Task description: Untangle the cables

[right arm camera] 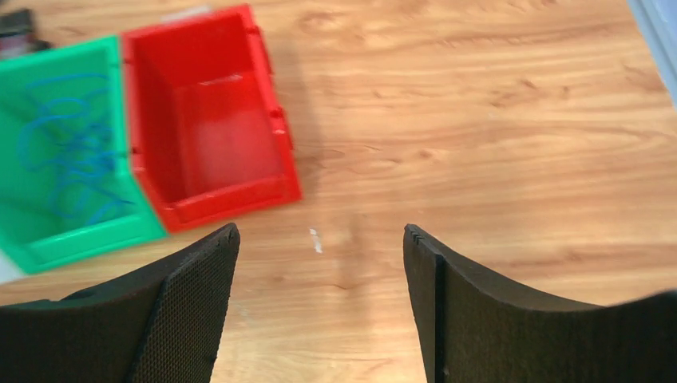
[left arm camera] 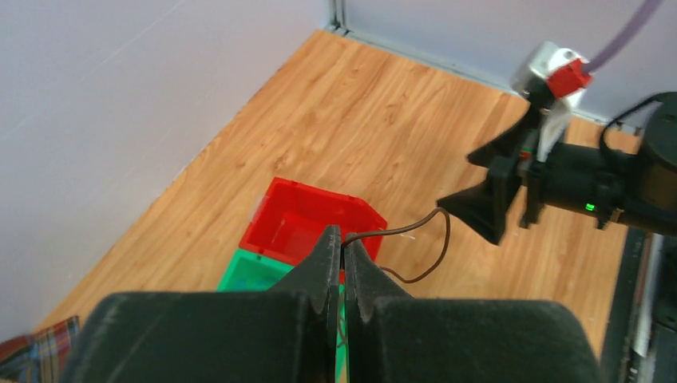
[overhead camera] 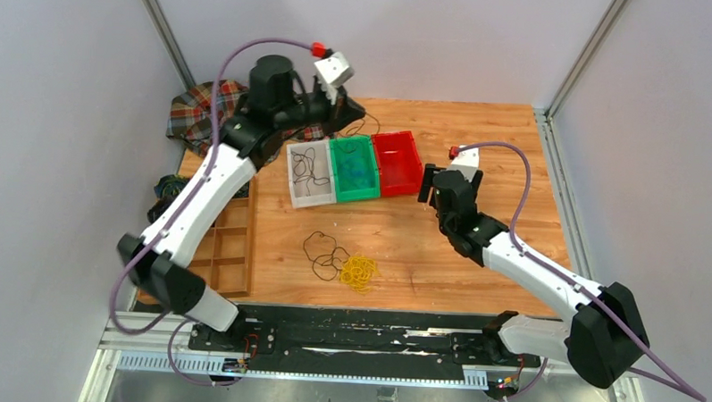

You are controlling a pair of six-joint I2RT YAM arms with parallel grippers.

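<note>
A bunch of thin cables lies on the wooden table: black loops (overhead camera: 324,253) and a yellow tangle (overhead camera: 360,271) touching them. My left gripper (overhead camera: 342,100) is raised above the back of the bins and shut on one thin dark strand (left arm camera: 427,239), which curls out of the closed jaws (left arm camera: 342,239) and dangles (overhead camera: 362,125). The white bin (overhead camera: 294,195) holds black strands, the green bin (overhead camera: 371,193) holds blue strands (right arm camera: 72,152), and the red bin (overhead camera: 397,162) looks bare. My right gripper (overhead camera: 430,193) is open and empty, well above bare table right of the red bin (right arm camera: 211,112); its jaws (right arm camera: 319,235) stand wide apart.
A plaid cloth (overhead camera: 199,111) lies at the back left. A wooden compartment tray (overhead camera: 230,250) sits along the left edge, with a dark coiled bundle (overhead camera: 167,187) beside it. Grey walls enclose the table. The right arm (left arm camera: 559,175) shows in the left wrist view.
</note>
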